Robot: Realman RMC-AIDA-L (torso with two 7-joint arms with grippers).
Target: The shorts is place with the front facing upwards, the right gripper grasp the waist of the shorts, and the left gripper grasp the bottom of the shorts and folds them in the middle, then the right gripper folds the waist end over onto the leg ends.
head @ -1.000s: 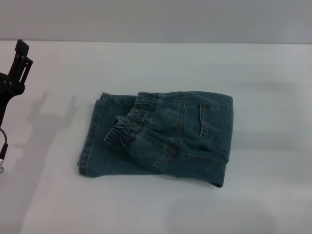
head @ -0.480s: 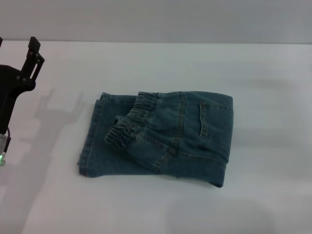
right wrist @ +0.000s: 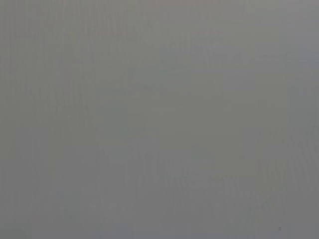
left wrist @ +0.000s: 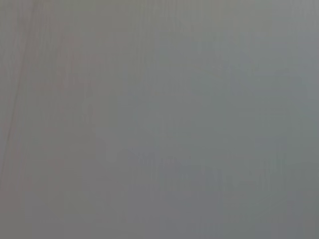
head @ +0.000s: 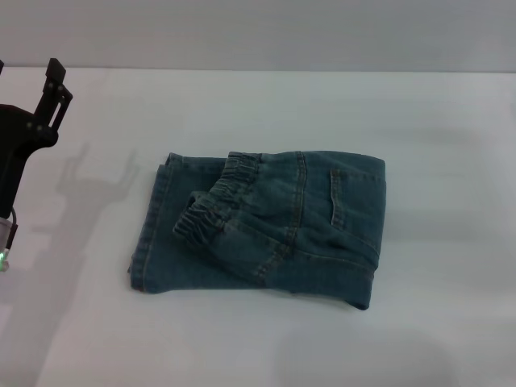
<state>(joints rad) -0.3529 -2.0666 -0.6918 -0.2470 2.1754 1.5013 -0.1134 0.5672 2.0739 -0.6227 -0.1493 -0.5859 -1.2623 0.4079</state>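
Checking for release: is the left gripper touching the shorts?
Apart. The head view shows bare table between the left gripper and the shorts.

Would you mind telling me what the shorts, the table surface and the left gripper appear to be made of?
The shorts look like blue denim, matte and faded, with raised seams and a puckered elastic waistband. The table looks like a smooth pale matte surface, perhaps laminate; I cannot tell for certain. The left gripper, at the left edge, looks like hard black plastic or painted metal.

Folded shorts (head: 266,226) on table (head: 435,322); left gripper (head: 32,97) apart, seemingly empty.
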